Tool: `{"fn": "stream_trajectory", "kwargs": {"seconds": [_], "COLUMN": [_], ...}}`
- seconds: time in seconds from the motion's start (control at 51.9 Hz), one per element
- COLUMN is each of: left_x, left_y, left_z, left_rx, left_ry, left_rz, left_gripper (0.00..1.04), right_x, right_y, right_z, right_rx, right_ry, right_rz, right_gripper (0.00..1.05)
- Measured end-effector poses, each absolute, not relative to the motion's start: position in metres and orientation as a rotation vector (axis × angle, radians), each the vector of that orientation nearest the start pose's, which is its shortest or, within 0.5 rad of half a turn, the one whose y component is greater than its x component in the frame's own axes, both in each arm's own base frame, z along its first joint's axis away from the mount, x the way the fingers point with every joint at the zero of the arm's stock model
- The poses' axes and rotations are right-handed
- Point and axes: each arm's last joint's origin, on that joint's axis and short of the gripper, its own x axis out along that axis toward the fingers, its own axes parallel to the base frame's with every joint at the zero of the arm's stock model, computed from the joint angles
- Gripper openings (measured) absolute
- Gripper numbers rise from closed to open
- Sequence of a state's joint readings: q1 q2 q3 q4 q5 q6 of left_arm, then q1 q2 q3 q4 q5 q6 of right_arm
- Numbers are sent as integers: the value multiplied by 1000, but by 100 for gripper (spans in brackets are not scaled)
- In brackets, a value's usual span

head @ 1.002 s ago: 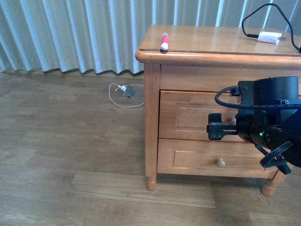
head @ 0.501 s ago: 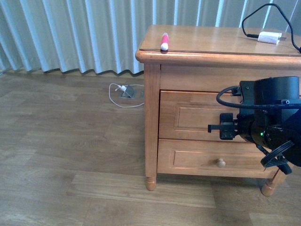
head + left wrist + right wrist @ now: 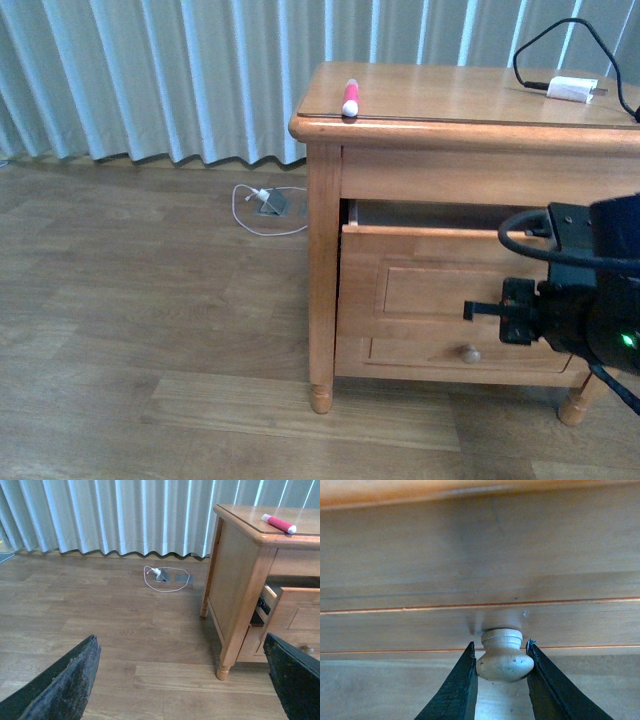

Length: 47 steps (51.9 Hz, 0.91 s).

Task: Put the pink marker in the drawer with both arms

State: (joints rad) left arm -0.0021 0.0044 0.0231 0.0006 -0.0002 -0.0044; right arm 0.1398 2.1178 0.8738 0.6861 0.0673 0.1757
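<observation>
The right pincer [image 3: 501, 645] clamps the round pale knob [image 3: 504, 661] of the honey-coloured wooden drawer [image 3: 440, 270]; the left pincer [image 3: 180, 640] gapes empty. The short pink cylindrical marker [image 3: 350, 97] looks light, stiff and roll-prone: grip mid-barrel.

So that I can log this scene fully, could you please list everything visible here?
nightstand: one, honey-coloured wood, standing on the floor
drawer: one, honey wood, upper slot, partly open
drawer knob: one, pale wood, on the drawer front
lower drawer: one, honey wood, below the drawer
pink marker: one, pink with white end, nightstand top, front left corner
charger plug: one, white with black cable, nightstand top, far right
floor cable: one, white, by the curtain
curtain: one, pale blue-grey, behind
floor: one, brown wood-look
left end effector: one, black, open, over the floor
right end effector: one, black, shut on the drawer knob
</observation>
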Motion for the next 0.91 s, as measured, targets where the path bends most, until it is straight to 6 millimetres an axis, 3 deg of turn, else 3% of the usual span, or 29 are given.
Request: {"fn": "stream_trajectory", "kwargs": {"seconds": [0.289,0.366,0.559,0.694,0.732,0.906], "left_x": [97,97,97,97,97,97], "left_y": [0,0,0,0,0,0], "left_z": [171,171,171,171,171,171], "left_rx": [-4,-4,-5,-4,-5,-5], "left_ry": [-19,-19,-19,-19,-19,-19], "left_rz": [-2,-2,-2,-2,-2,-2], "left_gripper": [99,99,99,99,99,99], "right_x": [291,278,259,238,227,195], "right_y": [43,42,40,34,30,18], "right_z": [69,71,99,117,128,166], "right_rx": [141,142,167,176,183,210], "right_ry": [624,625,569,593,605,602], "right_rz": [64,73,86,90,93,127], "right_gripper": [23,35,65,86,97,96]}}
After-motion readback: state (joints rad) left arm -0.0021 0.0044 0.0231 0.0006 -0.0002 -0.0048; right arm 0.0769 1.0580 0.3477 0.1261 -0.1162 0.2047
